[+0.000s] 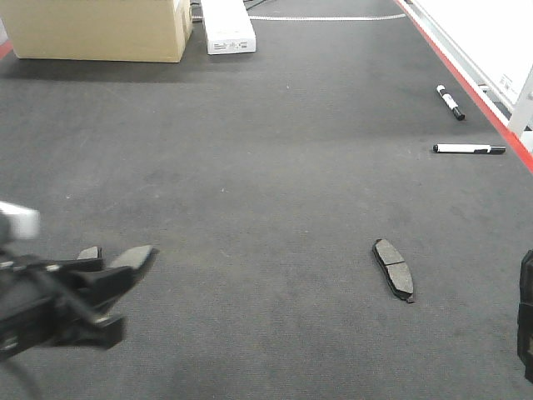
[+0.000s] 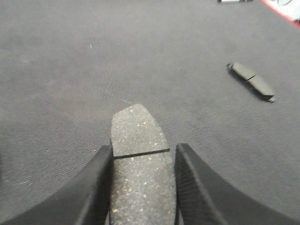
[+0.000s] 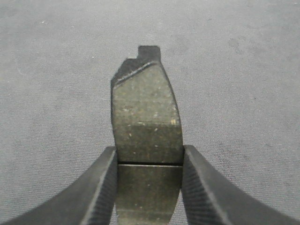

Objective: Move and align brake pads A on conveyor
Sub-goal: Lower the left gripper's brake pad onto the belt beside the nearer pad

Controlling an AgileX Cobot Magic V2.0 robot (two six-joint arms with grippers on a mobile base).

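Observation:
The conveyor (image 1: 275, 167) is a wide dark grey belt filling the front view. One brake pad A (image 1: 393, 268) lies flat on it at the right of centre, and it also shows as the loose pad (image 2: 251, 80) in the left wrist view. My left gripper (image 1: 112, 258) hangs low at the near left. It is shut on a second brake pad (image 2: 136, 126), whose speckled face sticks out past the left gripper (image 2: 144, 149). My right gripper (image 3: 149, 150) is shut on a third brake pad (image 3: 146, 108), just above the belt. Only a dark part of the right arm (image 1: 526, 317) shows in the front view.
A cardboard box (image 1: 100, 29) and a white box (image 1: 226, 25) stand at the belt's far end. Two black-and-white markers (image 1: 450, 102) (image 1: 469, 149) lie near the red frame edge (image 1: 466, 83) on the right.

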